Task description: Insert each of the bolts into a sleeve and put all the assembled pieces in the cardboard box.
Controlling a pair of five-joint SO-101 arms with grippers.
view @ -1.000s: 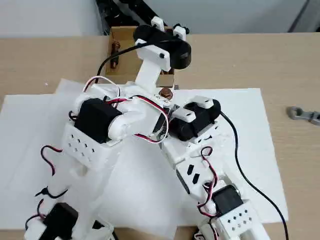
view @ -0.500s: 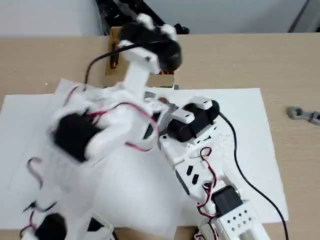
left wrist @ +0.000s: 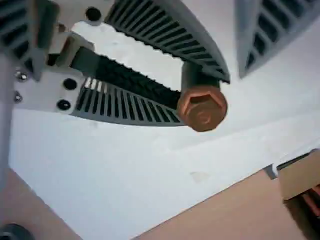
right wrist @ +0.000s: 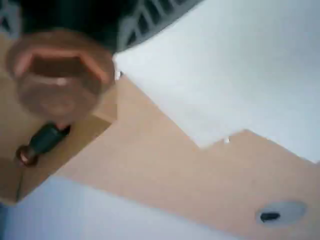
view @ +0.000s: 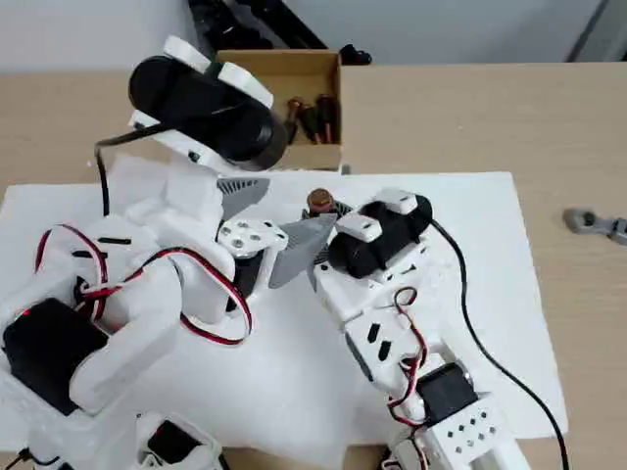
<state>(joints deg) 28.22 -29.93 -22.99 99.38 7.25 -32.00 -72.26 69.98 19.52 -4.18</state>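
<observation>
Grips a bolt in the right tool, ridged grey fingers clenched on the dark body behind the copper hex head. Holds it head up over the far edge of the white sheet, just in front of the near right corner of the cardboard box. Has the left tool released, its two grey fingers spread wide and low over the sheet, grasping nothing. Places one of those fingertips close beside the bolt; cannot tell whether touching.

At the counter's far edge, left of the middle: the box, open at the top. Inside it, lying together against the right wall: several assembled pieces, dark with copper ends. Near the counter's right edge, well apart from both arms: a small grey metal piece, lying flat on the bare wood.
</observation>
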